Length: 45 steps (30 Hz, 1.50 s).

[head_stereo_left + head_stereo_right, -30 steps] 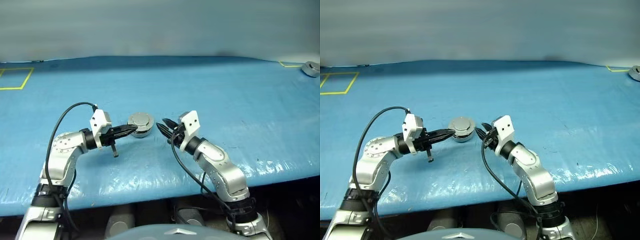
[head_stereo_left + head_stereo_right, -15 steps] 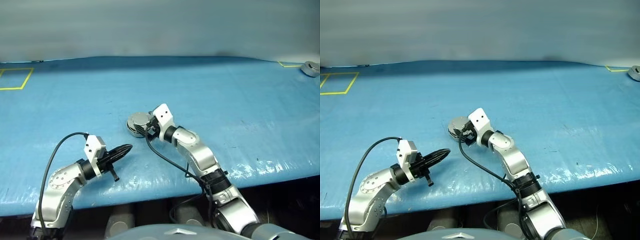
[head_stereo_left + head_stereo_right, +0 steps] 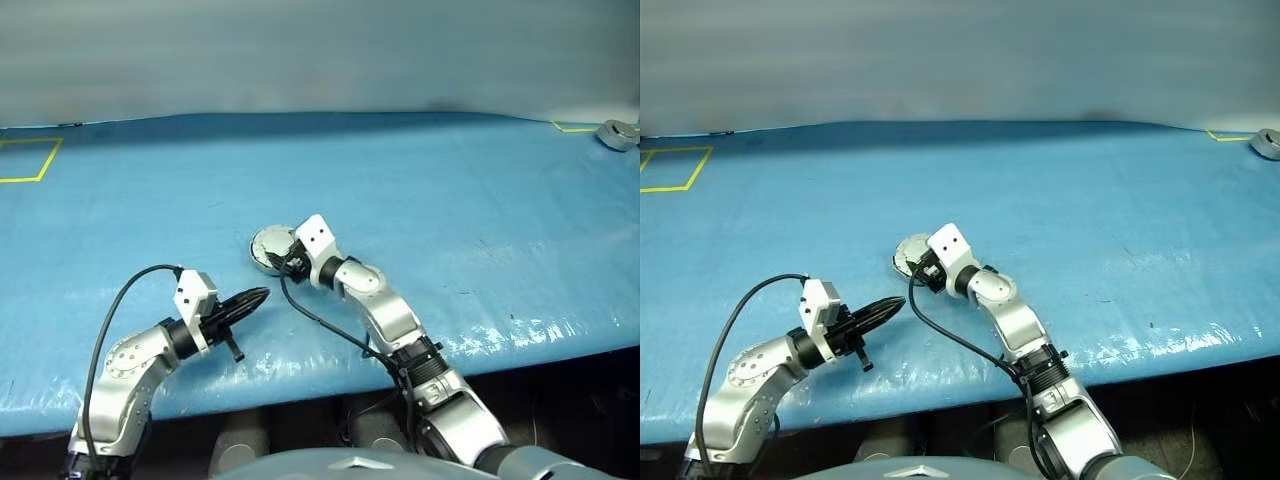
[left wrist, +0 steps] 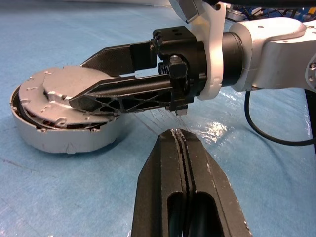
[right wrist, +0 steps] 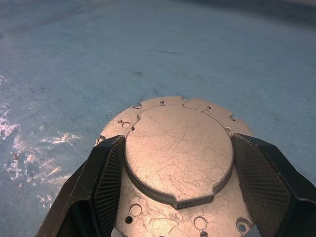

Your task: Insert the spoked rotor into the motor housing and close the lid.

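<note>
— Silver-grey metal: the lid (image 5: 178,148) lies over the motor housing (image 4: 59,138) on the blue table cover (image 3: 450,190). The right wrist view gives its plain outer face, a raised centre circle and small holes round the edge.

— And the left wrist view?

— It has the housing from the side: the lid sits tilted, one edge raised, with a dark gap under it. I cannot make out the spoked rotor inside.

— The right gripper (image 5: 177,163)?

— Its two black fingers (image 5: 106,177) stand apart, one at each side of the lid's raised centre, lying over the lid. Whether they press on it I cannot tell.

— The left gripper (image 3: 255,296)?

— Fingers pressed together on nothing, near the housing on the robot's side, pointing toward it. A separate grey puck (image 3: 618,133) lies well apart from the housing, at the far right corner.
</note>
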Each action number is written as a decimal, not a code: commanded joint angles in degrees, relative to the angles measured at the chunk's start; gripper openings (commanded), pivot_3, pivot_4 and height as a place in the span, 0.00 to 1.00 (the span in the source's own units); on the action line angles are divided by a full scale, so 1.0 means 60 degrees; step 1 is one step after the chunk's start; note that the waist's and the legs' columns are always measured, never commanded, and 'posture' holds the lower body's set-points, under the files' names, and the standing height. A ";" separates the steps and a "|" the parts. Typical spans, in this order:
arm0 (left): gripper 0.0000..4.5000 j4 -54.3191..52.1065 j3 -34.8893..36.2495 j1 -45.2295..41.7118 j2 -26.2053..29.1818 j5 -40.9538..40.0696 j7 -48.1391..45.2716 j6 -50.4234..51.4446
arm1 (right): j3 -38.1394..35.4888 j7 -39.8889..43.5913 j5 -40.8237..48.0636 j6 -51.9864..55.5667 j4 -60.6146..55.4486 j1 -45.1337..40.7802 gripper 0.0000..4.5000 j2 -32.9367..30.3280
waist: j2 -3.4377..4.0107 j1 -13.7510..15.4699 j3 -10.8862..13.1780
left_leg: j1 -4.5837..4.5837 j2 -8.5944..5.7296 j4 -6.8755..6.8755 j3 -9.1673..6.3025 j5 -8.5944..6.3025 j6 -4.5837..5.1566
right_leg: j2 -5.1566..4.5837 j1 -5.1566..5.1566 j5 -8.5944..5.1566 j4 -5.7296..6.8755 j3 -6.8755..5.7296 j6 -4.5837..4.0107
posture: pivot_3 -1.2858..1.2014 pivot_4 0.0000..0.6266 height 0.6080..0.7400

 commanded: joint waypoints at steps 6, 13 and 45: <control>0.00 -0.0111 -0.0115 -0.0088 -0.0059 -0.0066 -0.0034 -0.0238 | -0.0126 0.0063 0.0264 0.0237 -0.0211 -0.0087 0.68 0.0586 | 0.0001 -0.0130 0.0001 | -0.0001 0.0002 -0.0009 -0.0003 0.0000 0.0000 | 0.0000 -0.0005 0.0000 0.0000 -0.0001 0.0000 | 0.52 0.24 1.00; 0.00 -0.0100 -0.0128 0.0008 -0.0067 -0.0036 0.0019 -0.0251 | -0.0145 -0.0280 -0.0057 0.0581 0.0259 -0.0254 0.68 0.0762 | 0.0001 -0.0191 0.0001 | 0.0001 0.0004 -0.0012 -0.0003 0.0000 -0.0001 | 0.0000 -0.0006 0.0000 0.0001 -0.0001 -0.0002 | 0.52 0.24 1.00; 0.00 0.1313 0.1118 -0.1651 -0.0832 -0.0100 0.1793 -0.0489 | -0.0175 -0.0589 -0.0706 0.1610 0.0175 0.0676 0.68 0.0059 | 0.0039 0.0065 -0.0071 | 0.0146 0.0039 -0.0054 0.0004 -0.0008 0.0000 | -0.0029 0.0110 -0.0033 -0.0071 -0.0012 0.0010 | 0.52 0.24 1.00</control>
